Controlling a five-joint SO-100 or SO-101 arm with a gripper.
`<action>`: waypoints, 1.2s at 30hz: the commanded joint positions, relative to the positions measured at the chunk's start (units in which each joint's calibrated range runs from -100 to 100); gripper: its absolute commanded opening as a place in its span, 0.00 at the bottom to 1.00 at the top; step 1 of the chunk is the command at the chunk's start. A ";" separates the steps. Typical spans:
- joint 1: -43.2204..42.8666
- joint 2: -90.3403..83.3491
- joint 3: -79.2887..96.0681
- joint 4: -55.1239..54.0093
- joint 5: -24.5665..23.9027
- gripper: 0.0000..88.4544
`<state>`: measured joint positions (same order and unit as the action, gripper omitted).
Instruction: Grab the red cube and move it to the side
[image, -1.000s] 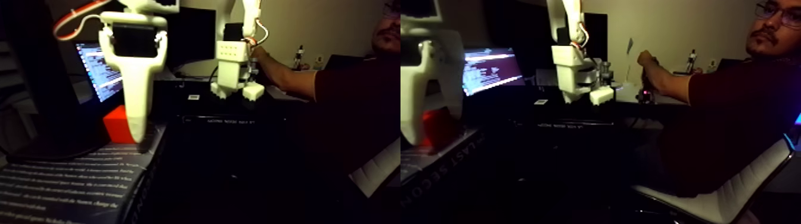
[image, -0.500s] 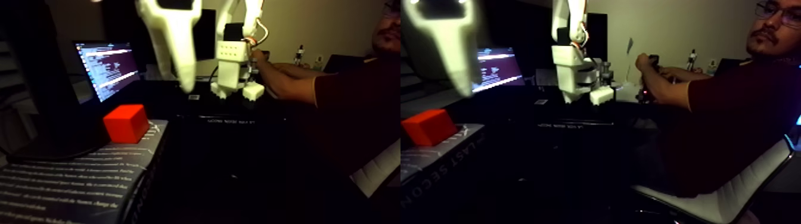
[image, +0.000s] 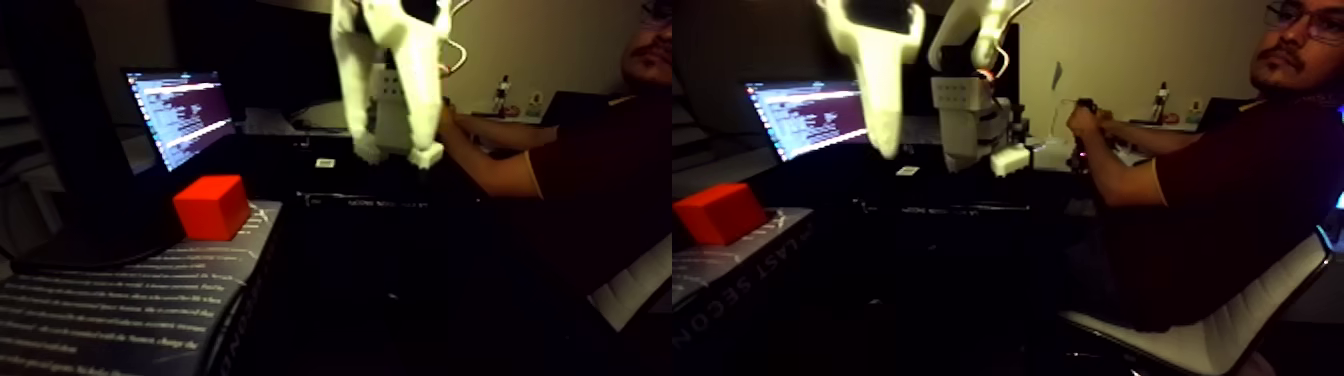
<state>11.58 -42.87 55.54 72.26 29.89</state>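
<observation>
The picture holds two nearly equal views side by side. The red cube (image: 211, 207) rests on the far end of a dark book cover with white print (image: 120, 300); it shows again in the right half (image: 720, 213). My white gripper (image: 886, 145) hangs in the air, up and to the right of the cube and well clear of it, pointing down. Nothing is held in it. It is blurred and overlaps the arm's white base (image: 975, 110), so I cannot make out how the jaws stand.
A lit laptop screen (image: 180, 115) stands behind the cube. A person in a dark red shirt (image: 1230, 190) sits at the right on a white chair (image: 1200, 330), hands at a device (image: 1085, 125) on the dark desk. The room is dim.
The gripper has risen from beside the cube and swung to the right, away from it. The cube stays where it was on the book.
</observation>
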 joint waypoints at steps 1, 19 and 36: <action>-4.34 -8.31 5.46 -5.03 -7.85 0.35; -11.83 -39.99 25.78 -6.46 -25.60 0.01; -14.16 -56.37 39.84 -8.24 -29.70 0.01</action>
<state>-2.01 -99.07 95.46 64.75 0.31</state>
